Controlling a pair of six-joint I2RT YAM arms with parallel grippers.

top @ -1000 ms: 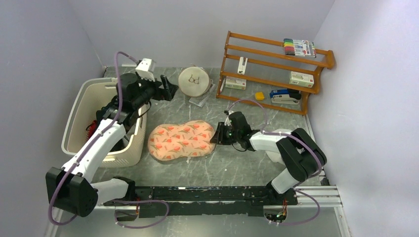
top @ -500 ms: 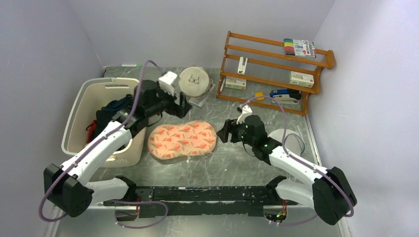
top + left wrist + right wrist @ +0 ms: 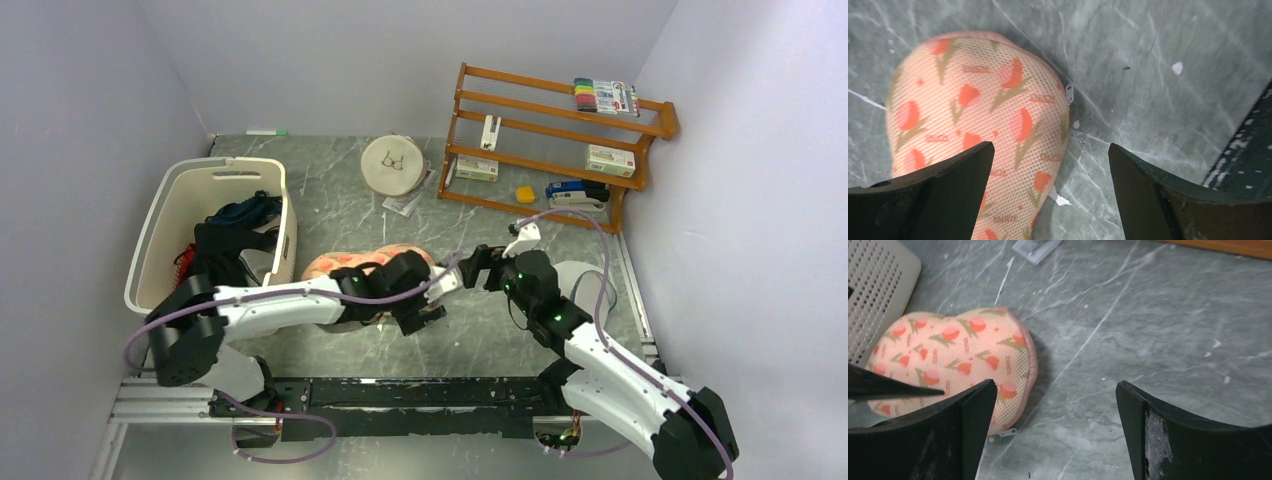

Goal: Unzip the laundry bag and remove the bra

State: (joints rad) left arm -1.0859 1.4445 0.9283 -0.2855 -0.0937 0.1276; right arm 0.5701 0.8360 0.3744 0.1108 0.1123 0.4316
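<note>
The peach-pink floral laundry bag [image 3: 335, 263] lies flat on the grey table, mostly covered by my left arm in the top view. Its right end fills the left wrist view as laundry bag [image 3: 978, 115], with a small metal zipper pull [image 3: 1069, 93] at its edge. My left gripper [image 3: 1050, 147] is open above that end, one finger over the fabric and one over the bare table. My right gripper [image 3: 1056, 385] is open just right of the bag [image 3: 958, 350], above the zipper pull [image 3: 1008, 432] and apart from it. No bra shows.
A cream slatted basket [image 3: 160, 225] with dark clothes [image 3: 235, 230] stands at the left. At the back are a white round item [image 3: 392, 165], a clear packet [image 3: 405, 203] and a wooden rack [image 3: 560, 130] with small boxes and markers.
My left arm swung from the basket side across the bag to its right end. My right gripper opened wide and drew back a little to the right.
</note>
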